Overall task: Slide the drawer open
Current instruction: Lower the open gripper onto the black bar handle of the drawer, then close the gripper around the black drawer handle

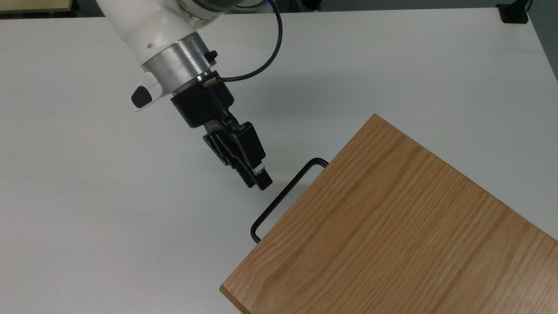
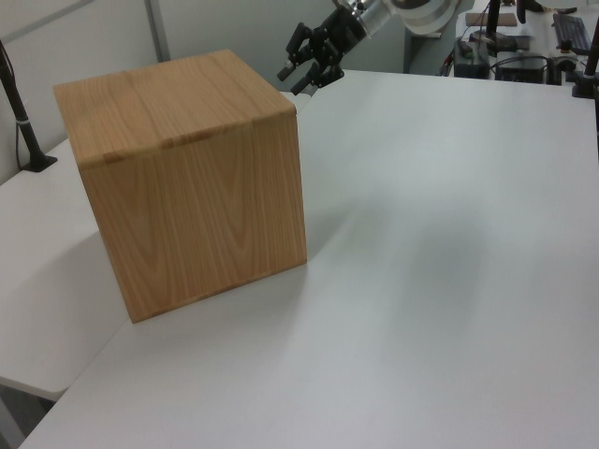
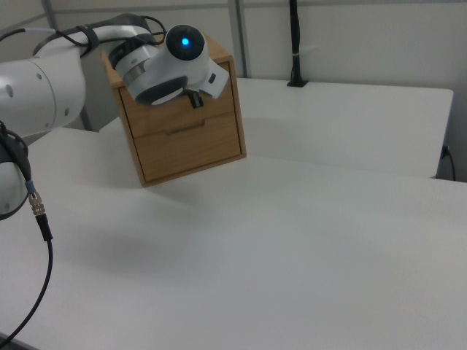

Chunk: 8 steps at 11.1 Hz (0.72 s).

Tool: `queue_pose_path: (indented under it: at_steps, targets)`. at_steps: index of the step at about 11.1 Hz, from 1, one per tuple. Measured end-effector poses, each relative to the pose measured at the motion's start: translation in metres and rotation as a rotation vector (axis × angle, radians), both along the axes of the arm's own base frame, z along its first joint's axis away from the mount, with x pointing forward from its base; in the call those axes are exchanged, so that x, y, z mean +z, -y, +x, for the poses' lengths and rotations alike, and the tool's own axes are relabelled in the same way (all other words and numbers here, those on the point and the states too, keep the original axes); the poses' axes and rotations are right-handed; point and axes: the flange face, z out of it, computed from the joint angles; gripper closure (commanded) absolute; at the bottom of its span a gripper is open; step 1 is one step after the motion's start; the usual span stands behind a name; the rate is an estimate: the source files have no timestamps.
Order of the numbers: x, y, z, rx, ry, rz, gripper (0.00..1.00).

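Note:
The drawer is shut inside an oak cabinet. Its thin black bar handle sticks out from under the cabinet top in the top view. My gripper hangs a short way off the handle's middle, on the top view's left, pointing at it without touching. In the left view the gripper is beyond the far top corner of the cabinet, its two fingers apart and empty. In the right view two drawer fronts sit flush, a lower one and an upper one partly behind my wrist.
The cabinet stands on a white table with wide bare surface around it. A black cable loops off my wrist. A black post stands behind the cabinet in the left view. Desk clutter lies beyond the table's far edge.

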Motion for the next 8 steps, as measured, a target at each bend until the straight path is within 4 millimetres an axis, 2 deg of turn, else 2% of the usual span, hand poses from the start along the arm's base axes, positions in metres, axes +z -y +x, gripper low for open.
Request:
queue_pose_path:
  at_steps: [3, 4, 5, 6, 8]
  targets:
    - [-0.019, -0.023, 0.006, 0.009, 0.002, -0.001, 0.57]
    - [-0.024, -0.028, 0.007, 0.021, -0.002, -0.005, 0.63]
    - [-0.028, -0.034, 0.008, 0.029, -0.006, -0.005, 0.8]
    - [-0.029, -0.038, 0.008, 0.034, -0.005, -0.006, 0.91]
    - [-0.027, -0.043, 0.008, 0.039, 0.001, -0.006, 0.98]
